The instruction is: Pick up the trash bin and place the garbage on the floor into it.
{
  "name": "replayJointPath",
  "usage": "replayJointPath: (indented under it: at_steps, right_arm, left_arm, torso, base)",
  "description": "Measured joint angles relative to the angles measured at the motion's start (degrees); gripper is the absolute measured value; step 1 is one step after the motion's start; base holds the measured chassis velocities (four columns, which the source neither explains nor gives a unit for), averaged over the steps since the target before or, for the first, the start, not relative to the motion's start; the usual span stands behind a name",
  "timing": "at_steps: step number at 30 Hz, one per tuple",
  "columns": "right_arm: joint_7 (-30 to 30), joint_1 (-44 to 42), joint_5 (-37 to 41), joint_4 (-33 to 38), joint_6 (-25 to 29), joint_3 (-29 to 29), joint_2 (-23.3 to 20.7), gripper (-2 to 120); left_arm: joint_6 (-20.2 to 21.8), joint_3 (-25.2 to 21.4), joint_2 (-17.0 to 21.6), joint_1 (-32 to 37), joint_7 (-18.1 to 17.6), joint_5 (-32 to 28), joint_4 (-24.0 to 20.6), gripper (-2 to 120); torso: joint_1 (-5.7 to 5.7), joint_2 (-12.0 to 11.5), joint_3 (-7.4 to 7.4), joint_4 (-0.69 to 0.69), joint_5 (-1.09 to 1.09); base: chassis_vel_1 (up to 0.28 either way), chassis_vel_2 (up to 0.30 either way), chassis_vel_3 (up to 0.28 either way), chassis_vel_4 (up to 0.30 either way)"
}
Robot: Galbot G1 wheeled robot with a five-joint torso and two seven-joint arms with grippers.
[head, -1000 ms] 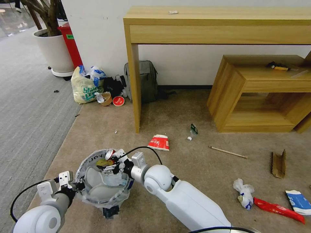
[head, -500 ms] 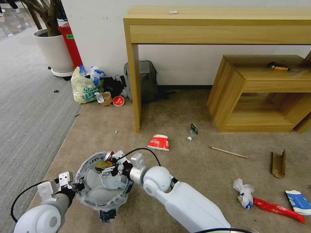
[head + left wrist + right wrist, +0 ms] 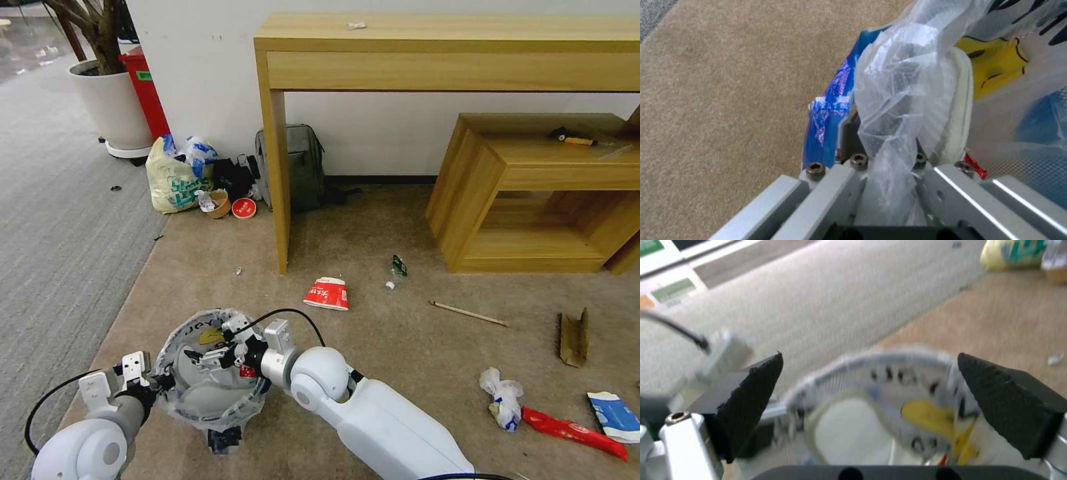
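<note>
Trash bin [image 3: 200,407], bag-lined, hangs above the beige floor [image 3: 400,347] in the head view, its rim pinched by the left hand [image 3: 160,383]. The right hand [image 3: 215,353] sits over the bin's mouth with its fingers spread and nothing between them. A red-white cup [image 3: 327,294], a wooden stick [image 3: 469,313], cardboard [image 3: 573,339] and a red wrapper [image 3: 573,432] lie on the floor.

From the left wrist, the left hand [image 3: 889,166] is clamped on the bin's crinkly plastic bag [image 3: 902,100].

From the right wrist, the right hand [image 3: 871,400] is wide open, empty, above the bin [image 3: 880,420].
</note>
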Motion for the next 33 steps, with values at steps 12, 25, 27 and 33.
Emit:
replayJointPath:
  at_steps: [12, 25, 27, 33]
  right_arm:
    - [2.13, -1.49, -2.24, 6.18, -0.25, 10.85, -4.39, 100]
    - [1.88, -21.79, -9.63, 12.71, 3.47, 35.42, -12.17, 100]
    - [2.77, -25.56, -10.94, 14.27, 4.08, 38.58, -12.11, 100]
    - [2.31, -35.54, -15.65, 19.55, 5.65, 47.33, -9.59, 100]
  left_arm:
    - [0.00, -1.05, -0.10, 1.18, 0.70, -0.08, -1.04, 0]
    - [0.00, -1.19, -0.60, 2.18, 1.64, 0.56, -2.80, 0]
    - [0.00, -1.12, -0.91, 2.18, 1.73, 0.80, -2.93, 0]
    - [0.00, -1.36, -1.10, 2.18, 2.02, 1.07, -3.76, 0]
  torso:
    - [0.00, 0.00, 0.00, 0.01, 0.01]
    - [0.00, 0.00, 0.00, 0.01, 0.02]
    - [0.00, 0.00, 0.00, 0.00, 0.01]
    - [0.00, 0.00, -0.01, -0.01, 0.02]
  base:
    - [0.000, 0.000, 0.000, 0.000]
    - [0.000, 0.000, 0.000, 0.000]
    - [0.000, 0.000, 0.000, 0.000]
    - [0.000, 0.000, 0.000, 0.000]
